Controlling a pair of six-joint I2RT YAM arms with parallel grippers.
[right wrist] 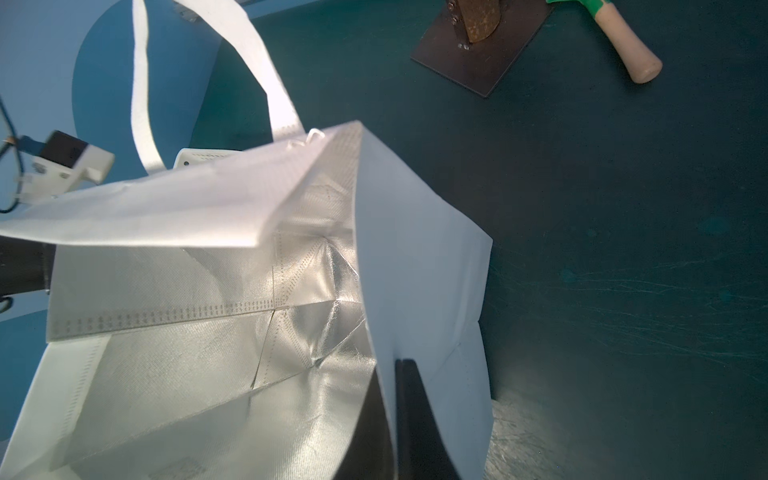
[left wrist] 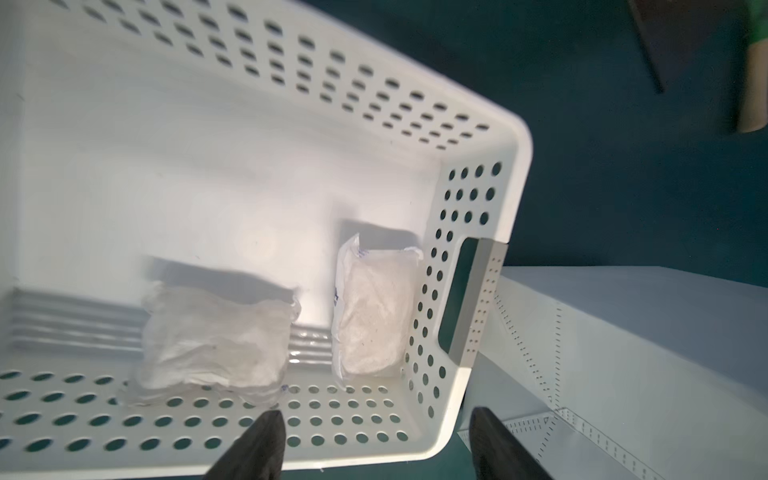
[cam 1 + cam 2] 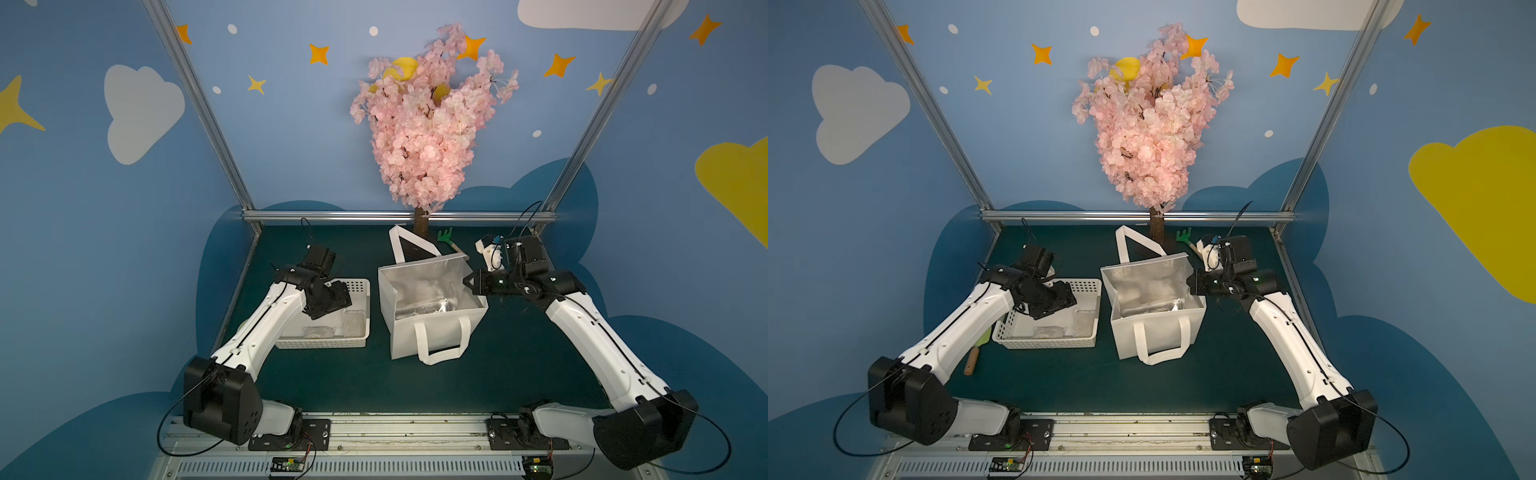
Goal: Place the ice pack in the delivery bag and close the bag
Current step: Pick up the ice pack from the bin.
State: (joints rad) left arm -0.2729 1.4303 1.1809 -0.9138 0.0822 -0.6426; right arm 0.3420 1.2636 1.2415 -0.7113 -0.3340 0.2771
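Left end effector (image 2: 374, 415), fingers spread and empty, hangs over the white perforated basket (image 2: 469, 199), ready to pick; one ice pack (image 2: 216, 340) lies on its floor, a second ice pack (image 2: 374, 307) against its end wall. Beside it on the desk (image 3: 332, 382) the delivery bag (image 3: 432, 328) stands, seemingly empty; the right end effector (image 1: 392, 374) pinches its side wall, probably to keep the foil-lined mouth open. Behind, an artificial blossom tree (image 3: 424, 137).

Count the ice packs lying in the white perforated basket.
2. The first ice pack lies flat on the basket floor; the second ice pack rests by the end wall with the handle slot. No others are hidden under the left arm.
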